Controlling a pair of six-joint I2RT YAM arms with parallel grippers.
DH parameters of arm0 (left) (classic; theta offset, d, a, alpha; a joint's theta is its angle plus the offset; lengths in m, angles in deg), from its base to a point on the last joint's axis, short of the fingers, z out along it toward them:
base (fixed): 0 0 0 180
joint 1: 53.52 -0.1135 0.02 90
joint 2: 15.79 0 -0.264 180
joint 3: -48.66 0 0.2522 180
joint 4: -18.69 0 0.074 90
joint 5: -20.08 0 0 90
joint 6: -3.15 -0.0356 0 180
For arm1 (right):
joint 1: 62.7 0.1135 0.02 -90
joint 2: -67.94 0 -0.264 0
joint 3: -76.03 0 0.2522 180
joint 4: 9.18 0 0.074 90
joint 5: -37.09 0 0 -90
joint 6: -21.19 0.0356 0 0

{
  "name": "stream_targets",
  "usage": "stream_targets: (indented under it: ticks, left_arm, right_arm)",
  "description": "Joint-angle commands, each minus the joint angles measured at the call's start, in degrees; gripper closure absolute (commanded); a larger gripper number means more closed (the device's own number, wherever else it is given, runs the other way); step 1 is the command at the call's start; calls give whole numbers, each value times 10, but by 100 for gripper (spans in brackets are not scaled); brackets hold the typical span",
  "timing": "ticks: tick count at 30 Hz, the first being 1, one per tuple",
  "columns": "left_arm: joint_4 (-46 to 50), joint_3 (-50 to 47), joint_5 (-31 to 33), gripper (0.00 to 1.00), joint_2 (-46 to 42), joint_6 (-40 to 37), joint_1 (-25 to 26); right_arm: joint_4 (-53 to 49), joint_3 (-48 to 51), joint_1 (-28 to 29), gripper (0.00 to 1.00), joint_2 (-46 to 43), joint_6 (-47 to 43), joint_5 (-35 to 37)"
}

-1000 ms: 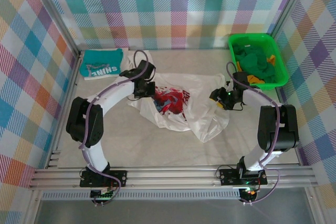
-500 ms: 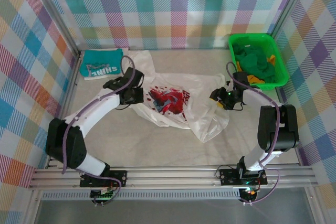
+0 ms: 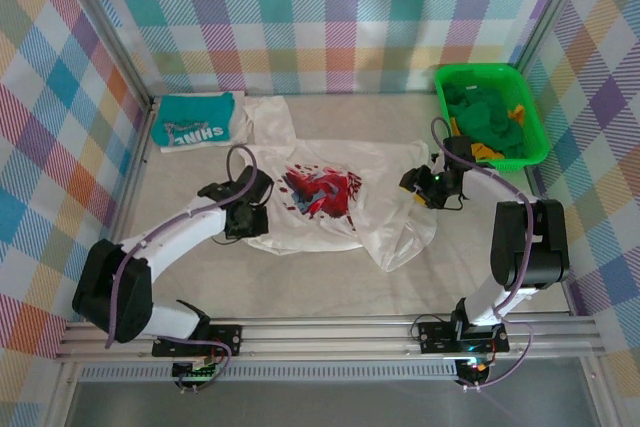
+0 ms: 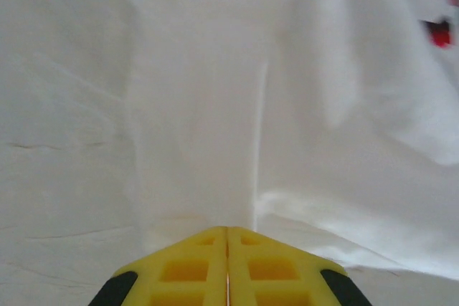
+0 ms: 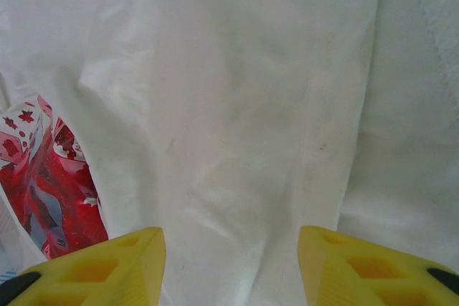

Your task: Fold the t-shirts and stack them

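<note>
From above: left pincer [image 3: 245, 217] shut on the left edge of the white t-shirt [image 3: 385, 162]. Red print [image 3: 320, 192] just to its right, the rest of the cloth spread over the tabletop [image 3: 300, 292] beyond. Right pincer [image 3: 418, 187] parted, just above the shirt's rumpled right side, with the green basket [image 3: 480, 69] behind it and to its right. Folded teal t-shirt [image 3: 195, 122] well behind the left pincer, in the far-left corner, presumably the base of the stack.

From the left wrist: yellow tips pressed together, with a raised crease [image 4: 257, 141] running straight ahead from them, so apparently a thin pinch of white cloth between. Smooth fabric on both sides, and a speck of red far ahead to the right.

From the right wrist: tips well apart and gripping nothing. Flat white cloth ahead between them, print off to the left.

Likely the spreading stage, before any fold. To do it well:
- Hold the left pinch firm and low.
- Pull gently away from the right pincer, just enough to flatten the crease ahead.
- Pin or grasp the bunched right side with the right pincer rather than leave it loose.
- Avoid lifting high, or dragging the whole shirt instead of stretching it.
- Release only with hem and sleeves flat.
</note>
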Motion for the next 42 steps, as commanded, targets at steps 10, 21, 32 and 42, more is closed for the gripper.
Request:
stream_targets:
  ticks: [10,21,32,42]
  left_arm:
    - [-33,-9,12,100,-18,32,12]
    - [-33,458,-40,100,276,-96,12]
    - [-34,526,-26,60,353,-93,17]
    - [-70,274,-97,58,243,-52,50]
  right_arm:
    - [3,-14,3,48,8,-4,-8]
    - [16,-16,3,48,8,2,-5]
    - [-4,-2,3,48,-28,-16,28]
    - [8,-7,3,48,-8,-15,8]
